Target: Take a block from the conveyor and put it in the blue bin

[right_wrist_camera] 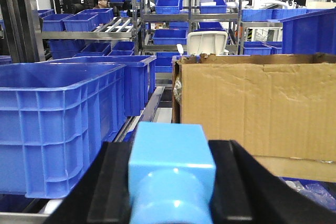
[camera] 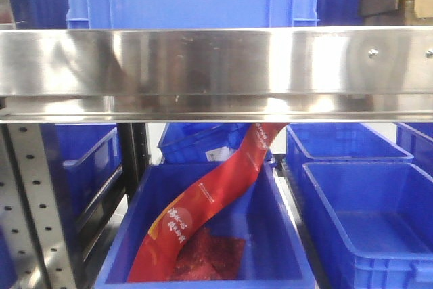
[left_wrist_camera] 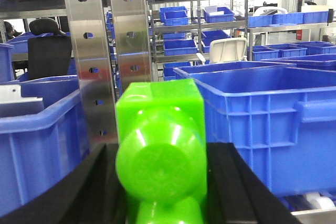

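green block (left_wrist_camera: 160, 129) sits clamped between the black jaws of the left gripper (left_wrist_camera: 164, 187), a blue bin (left_wrist_camera: 268, 124) just behind it to the right, while the right gripper (right_wrist_camera: 170, 192) clasps a light blue block (right_wrist_camera: 170, 156) with a cardboard box (right_wrist_camera: 257, 108) beyond it

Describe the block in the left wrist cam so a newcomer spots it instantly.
Left wrist view: in front of the perforated steel uprights, between the black fingers of the left gripper, sits the block. It is lime green with round studs, the only green thing among blue bins.
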Tool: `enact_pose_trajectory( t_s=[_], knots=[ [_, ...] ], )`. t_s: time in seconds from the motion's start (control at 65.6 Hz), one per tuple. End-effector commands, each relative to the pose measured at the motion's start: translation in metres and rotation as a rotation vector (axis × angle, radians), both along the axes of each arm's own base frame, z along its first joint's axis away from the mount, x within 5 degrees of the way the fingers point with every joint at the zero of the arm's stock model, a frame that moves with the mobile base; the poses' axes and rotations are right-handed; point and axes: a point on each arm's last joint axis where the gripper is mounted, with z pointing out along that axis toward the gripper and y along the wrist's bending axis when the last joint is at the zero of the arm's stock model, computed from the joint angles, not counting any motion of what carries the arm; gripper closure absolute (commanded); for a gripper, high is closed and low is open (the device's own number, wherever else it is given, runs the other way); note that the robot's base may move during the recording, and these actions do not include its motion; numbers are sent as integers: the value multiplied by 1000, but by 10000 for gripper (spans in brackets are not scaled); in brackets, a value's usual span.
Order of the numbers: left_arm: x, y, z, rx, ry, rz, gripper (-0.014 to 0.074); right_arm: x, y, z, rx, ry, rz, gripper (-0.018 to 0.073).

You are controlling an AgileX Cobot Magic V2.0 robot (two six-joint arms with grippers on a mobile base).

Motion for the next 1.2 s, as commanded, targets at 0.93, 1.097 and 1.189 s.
enact_pose_trajectory(
  t_s=[0.93, 1.097, 1.189],
  knots=[
    [-2, 0, 5, -44, -48, -8, 707, -1, 0, 2, -11, -25, 0, 721],
    [12, -2, 19, -60, -2, -24, 707, 13, 1, 17, -11, -22, 3, 721],
    [28, -5, 33, -52, 89, -50, 707, 30, 2, 33, -55, -27, -1, 721]
  ],
)
